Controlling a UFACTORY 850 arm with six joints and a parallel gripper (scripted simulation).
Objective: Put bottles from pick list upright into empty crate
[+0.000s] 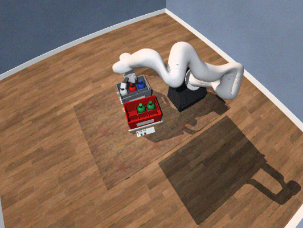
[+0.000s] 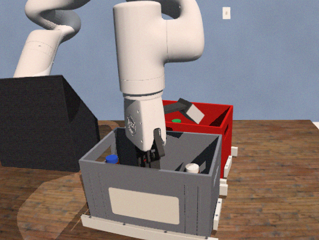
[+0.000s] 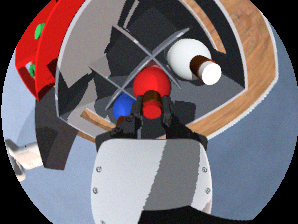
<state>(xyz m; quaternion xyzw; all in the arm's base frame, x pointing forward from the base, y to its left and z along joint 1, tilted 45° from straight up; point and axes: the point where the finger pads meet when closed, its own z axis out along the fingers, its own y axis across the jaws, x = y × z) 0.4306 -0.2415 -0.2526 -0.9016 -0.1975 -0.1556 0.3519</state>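
We see plain blue walls (image 1: 236,31) (image 2: 267,60) meeting in a corner; white baseboard (image 1: 94,33) runs along their foot; a brown wood-plank floor (image 1: 57,159) spreads below; we notice a small pale wall plate (image 2: 226,13) on one wall; light casts a broad, hard-edged dark shadow (image 1: 211,171) across the planks.
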